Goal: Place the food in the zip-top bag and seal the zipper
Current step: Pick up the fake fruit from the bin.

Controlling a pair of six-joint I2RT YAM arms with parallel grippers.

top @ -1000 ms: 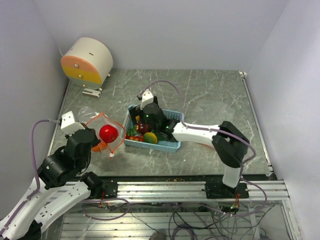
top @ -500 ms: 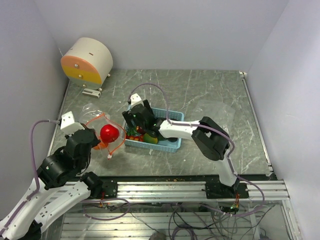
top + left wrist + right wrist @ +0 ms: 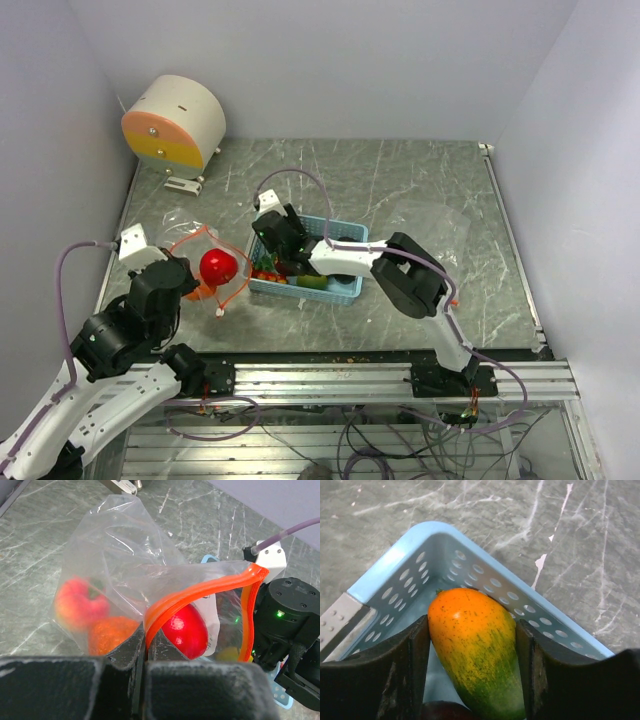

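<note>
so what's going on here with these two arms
The left gripper pinches the orange zipper rim of the zip-top bag, holding its mouth up and open. A red apple, a peach-coloured fruit and an orange piece are already inside. The right gripper is down in the light blue basket, closed around an orange-and-green fruit. The bag is not sealed.
</note>
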